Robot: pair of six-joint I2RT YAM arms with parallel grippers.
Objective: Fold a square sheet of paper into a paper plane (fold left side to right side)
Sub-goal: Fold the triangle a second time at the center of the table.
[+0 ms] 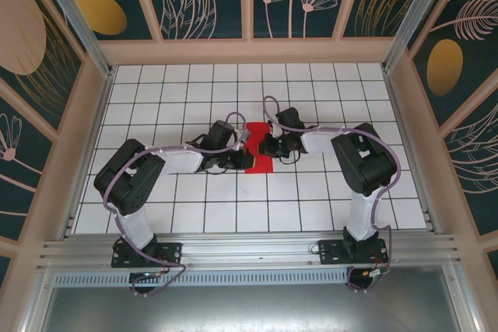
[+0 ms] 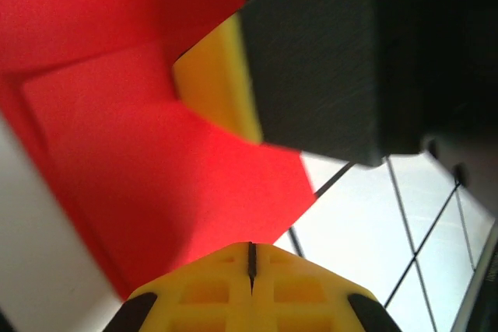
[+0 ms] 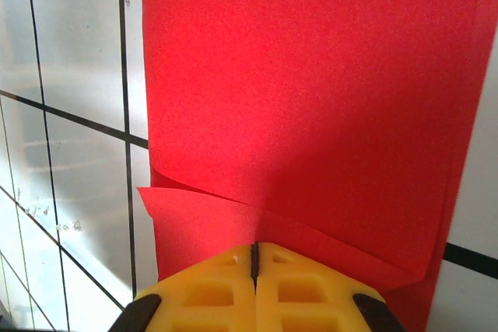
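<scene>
The red square sheet of paper [image 1: 259, 163] lies folded into a narrow layered strip at the middle of the white grid table. My left gripper [image 1: 240, 162] comes in from the left, its yellow jaws [image 2: 251, 253] shut with the tips at the paper [image 2: 117, 153]. My right gripper [image 1: 266, 145] comes in from the right. Its jaws [image 3: 254, 250] are shut and rest on a folded flap of the sheet [image 3: 311, 75]. One yellow finger of the right gripper [image 2: 222, 83] presses the paper in the left wrist view. No pointed paper plane shape is in view.
The white tiled table [image 1: 194, 207] is ringed by a wooden frame with patterned panels [image 1: 249, 50]. Metal posts stand along the left [image 1: 101, 114] and right [image 1: 405, 114] sides. An aluminium rail [image 1: 249, 248] carries both arm bases at the near edge.
</scene>
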